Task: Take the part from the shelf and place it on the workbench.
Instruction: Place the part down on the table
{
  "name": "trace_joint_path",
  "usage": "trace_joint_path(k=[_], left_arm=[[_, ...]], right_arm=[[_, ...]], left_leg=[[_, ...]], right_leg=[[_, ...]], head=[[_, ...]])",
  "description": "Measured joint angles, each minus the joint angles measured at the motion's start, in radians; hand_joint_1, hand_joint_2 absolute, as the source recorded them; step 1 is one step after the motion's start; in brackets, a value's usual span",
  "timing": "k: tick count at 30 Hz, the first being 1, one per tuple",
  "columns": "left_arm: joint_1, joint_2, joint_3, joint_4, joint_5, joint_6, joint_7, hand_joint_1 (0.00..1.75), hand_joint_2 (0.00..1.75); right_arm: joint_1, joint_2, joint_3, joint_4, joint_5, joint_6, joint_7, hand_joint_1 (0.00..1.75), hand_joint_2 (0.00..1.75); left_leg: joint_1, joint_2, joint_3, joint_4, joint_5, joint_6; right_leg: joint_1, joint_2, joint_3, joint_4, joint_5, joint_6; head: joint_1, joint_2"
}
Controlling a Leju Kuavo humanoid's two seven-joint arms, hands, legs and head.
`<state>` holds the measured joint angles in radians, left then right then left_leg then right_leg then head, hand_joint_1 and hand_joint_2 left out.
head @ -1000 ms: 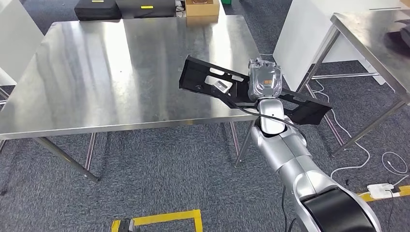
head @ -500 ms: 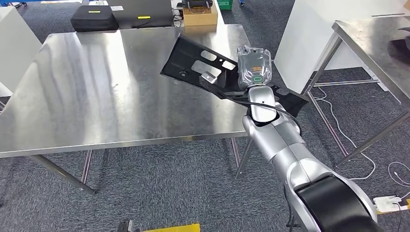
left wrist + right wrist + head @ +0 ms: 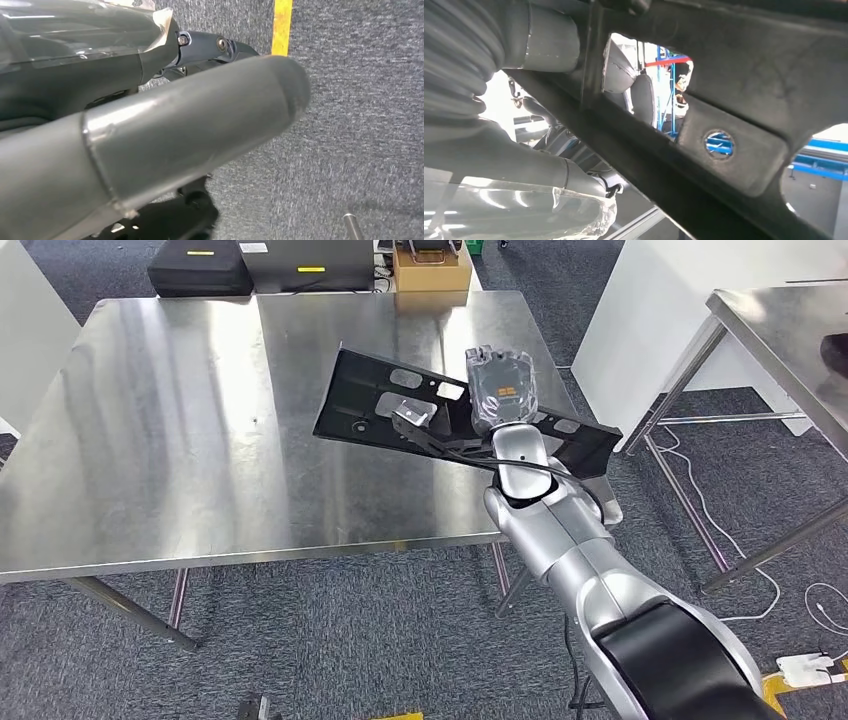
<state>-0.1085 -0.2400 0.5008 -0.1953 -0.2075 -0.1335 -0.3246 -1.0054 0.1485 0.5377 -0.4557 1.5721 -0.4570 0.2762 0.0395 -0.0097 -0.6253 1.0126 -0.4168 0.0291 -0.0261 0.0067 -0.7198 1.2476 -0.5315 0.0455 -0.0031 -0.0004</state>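
**Black part held over the shiny table**

Black and long, the part [image 3: 385,405] is a flat plastic piece with holes cut in it. The right hand [image 3: 500,390] holds it near its middle. The hand is wrapped around the part, so the part sits tight in it. One end of the part sticks out over the steel workbench [image 3: 180,420]. The other end sticks out past the table's right edge, over the grey carpet [image 3: 350,640]. The part is tilted, with the far end over the table a bit higher. From the head view I cannot tell if it touches the table top.

In the right wrist view the part [image 3: 734,90] is very close and dark, with the hand's grey thumb [image 3: 549,40] pressed against it.

The silver right arm [image 3: 570,540] comes up from the bottom of the head view.

The left hand [image 3: 150,135] hangs low over the carpet, next to a yellow line [image 3: 281,25] on the floor. Its big grey thumb is close to the camera. I cannot tell if this hand is open or closed.

Behind the workbench sit a black case [image 3: 200,265] and a brown box [image 3: 432,267]. Another steel table [image 3: 780,330] stands off to the right.
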Motion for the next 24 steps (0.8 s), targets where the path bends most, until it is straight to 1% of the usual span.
trace_joint_path(k=[1,2,3,4,5,6,7,8,9,11,12,13,14,15,16,17,18,19,20,21,22,24], left_arm=[[0.001,0.000,0.000,0.000,0.000,0.000,0.000,0.00,0.00],[0.002,0.000,0.001,0.000,0.000,0.000,0.000,0.00,0.00],[0.002,0.000,0.002,0.000,0.001,0.000,0.000,0.00,0.00],[0.003,-0.001,0.004,0.000,0.002,0.001,0.000,0.00,0.00],[0.003,-0.002,0.005,0.000,0.002,0.001,0.000,0.00,0.00],[0.002,-0.003,0.007,0.000,0.002,0.000,0.000,0.00,0.00],[0.001,-0.004,0.008,0.000,0.003,0.000,0.000,0.00,0.00],[0.001,-0.005,0.008,0.000,0.003,0.000,0.000,0.00,0.00],[0.000,-0.005,0.009,0.000,0.003,0.000,0.000,0.00,0.00],[0.001,-0.004,0.009,-0.001,0.004,0.000,0.000,0.00,0.00],[0.001,-0.004,0.009,-0.001,0.004,0.001,-0.001,0.00,0.00],[0.002,-0.003,0.010,-0.002,0.005,0.001,-0.001,0.00,0.00],[0.002,-0.002,0.010,-0.002,0.006,0.001,-0.001,0.00,0.00],[0.002,-0.001,0.010,-0.002,0.006,0.002,-0.001,0.00,0.00],[0.003,0.000,0.010,-0.002,0.006,0.002,-0.001,0.00,0.00],[0.004,0.000,0.010,-0.002,0.006,0.002,-0.001,0.00,0.00],[0.004,0.001,0.010,-0.002,0.007,0.002,-0.001,0.00,0.00],[0.004,0.002,0.010,-0.002,0.007,0.002,-0.001,0.00,0.00],[0.004,0.003,0.011,-0.002,0.007,0.002,-0.001,0.00,0.00],[0.004,0.003,0.011,-0.001,0.007,0.002,-0.001,0.00,0.00],[0.003,0.004,0.011,-0.001,0.007,0.002,-0.001,0.00,0.00],[0.002,0.004,0.011,-0.001,0.007,0.002,-0.001,0.00,0.00]], right_arm=[[0.001,0.001,0.001,0.005,0.000,0.000,0.000,1.75,1.75],[0.002,0.001,0.003,0.009,0.000,0.000,0.000,1.75,1.75],[0.002,0.002,0.004,0.013,0.000,0.000,0.000,1.75,1.75],[0.001,0.002,0.004,0.015,0.000,0.000,0.000,1.75,1.75],[0.000,0.002,0.005,0.017,0.000,0.000,0.000,1.75,1.75],[-0.003,0.004,0.006,0.019,0.000,0.000,0.000,1.75,1.75],[-0.004,0.005,0.007,0.020,0.000,0.000,0.000,1.75,1.75],[-0.006,0.007,0.007,0.022,0.000,0.000,0.000,1.75,1.75],[-0.007,0.008,0.008,0.023,0.000,-0.001,0.000,1.75,1.75],[-0.008,0.011,0.009,0.026,0.000,-0.002,0.000,1.75,1.75],[-0.009,0.013,0.009,0.027,0.000,-0.003,0.000,1.75,1.75],[-0.009,0.015,0.010,0.028,0.000,-0.004,0.000,1.75,1.75],[-0.009,0.017,0.010,0.030,0.000,-0.004,0.000,1.75,1.75],[-0.008,0.019,0.011,0.033,0.000,-0.004,-0.001,1.75,1.75],[-0.005,0.021,0.012,0.036,0.000,-0.004,-0.001,1.75,1.75],[-0.002,0.021,0.013,0.038,0.000,-0.005,-0.002,1.75,1.75],[0.000,0.022,0.015,0.041,0.000,-0.005,-0.002,1.75,1.75],[0.001,0.023,0.016,0.042,0.000,-0.005,-0.002,1.75,1.75],[0.001,0.023,0.017,0.044,0.000,-0.005,-0.002,1.75,1.75],[0.000,0.024,0.017,0.045,0.000,-0.006,-0.002,1.75,1.75],[-0.001,0.025,0.018,0.046,0.000,-0.007,-0.002,1.75,1.75],[-0.001,0.026,0.019,0.047,0.000,-0.009,-0.002,1.75,1.75]], left_leg=[[-0.004,-0.002,0.004,0.000,-0.005,0.003],[-0.008,-0.004,0.010,0.000,-0.009,0.005],[-0.013,-0.007,0.017,0.000,-0.014,0.006],[-0.017,-0.009,0.024,-0.001,-0.019,0.007],[-0.021,-0.011,0.031,-0.001,-0.024,0.006],[-0.024,-0.012,0.035,-0.001,-0.029,0.004],[-0.025,-0.013,0.038,-0.002,-0.034,0.000],[-0.026,-0.014,0.039,-0.002,-0.038,-0.004],[-0.027,-0.014,0.042,-0.005,-0.042,-0.009],[-0.026,-0.011,0.040,0.007,-0.055,-0.019],[-0.026,-0.008,0.026,0.036,-0.070,-0.023],[-0.024,-0.005,0.000,0.087,-0.093,-0.026],[-0.024,-0.002,-0.036,0.153,-0.119,-0.030],[-0.022,0.000,-0.077,0.219,-0.140,-0.034],[-0.020,0.001,-0.110,0.263,-0.146,-0.037],[-0.018,0.003,-0.127,0.274,-0.131,-0.041],[-0.016,0.005,-0.125,0.245,-0.097,-0.043],[-0.013,0.007,-0.104,0.183,-0.049,-0.045],[-0.011,0.009,-0.078,0.119,-0.013,-0.045],[-0.011,0.009,-0.052,0.063,0.010,-0.043],[-0.013,0.009,-0.034,0.028,0.017,-0.038],[-0.018,0.007,-0.021,0.010,0.006,-0.023]], right_leg=[[0.003,0.000,-0.030,0.039,-0.003,0.001],[0.007,0.000,-0.040,0.037,0.010,0.003],[0.011,0.000,-0.028,-0.007,0.039,0.003],[0.017,0.000,0.002,-0.081,0.076,0.000],[0.024,0.001,0.035,-0.159,0.110,-0.009],[0.032,0.001,0.063,-0.218,0.134,-0.019],[0.038,0.001,0.080,-0.253,0.145,-0.029],[0.043,0.002,0.087,-0.264,0.147,-0.037],[0.043,0.001,0.090,-0.266,0.145,-0.041],[0.030,0.001,0.102,-0.277,0.144,-0.051],[0.023,0.001,0.110,-0.282,0.142,-0.058],[0.018,0.001,0.118,-0.285,0.139,-0.065],[0.020,0.001,0.124,-0.285,0.133,-0.072],[0.021,0.001,0.130,-0.284,0.128,-0.075],[0.023,0.002,0.137,-0.284,0.121,-0.077],[0.023,0.003,0.144,-0.283,0.114,-0.075],[0.022,0.004,0.153,-0.280,0.105,-0.072],[0.022,0.005,0.162,-0.276,0.095,-0.068],[0.022,0.005,0.169,-0.271,0.084,-0.063],[0.025,0.006,0.173,-0.265,0.073,-0.056],[0.027,0.006,0.174,-0.261,0.066,-0.050],[0.034,0.007,0.175,-0.256,0.061,-0.040]], head=[[0.001,0.000],[0.001,0.000],[0.002,0.000],[0.003,0.000],[0.002,0.000],[0.002,0.000],[0.002,0.000],[0.003,0.000],[0.005,0.000],[0.006,0.000],[0.005,0.000],[0.004,0.000],[0.003,0.000],[0.002,0.000],[0.002,0.000],[0.002,0.000],[0.002,0.000],[0.002,0.000],[0.002,0.000],[0.001,0.000],[0.001,0.000],[0.001,0.000]])
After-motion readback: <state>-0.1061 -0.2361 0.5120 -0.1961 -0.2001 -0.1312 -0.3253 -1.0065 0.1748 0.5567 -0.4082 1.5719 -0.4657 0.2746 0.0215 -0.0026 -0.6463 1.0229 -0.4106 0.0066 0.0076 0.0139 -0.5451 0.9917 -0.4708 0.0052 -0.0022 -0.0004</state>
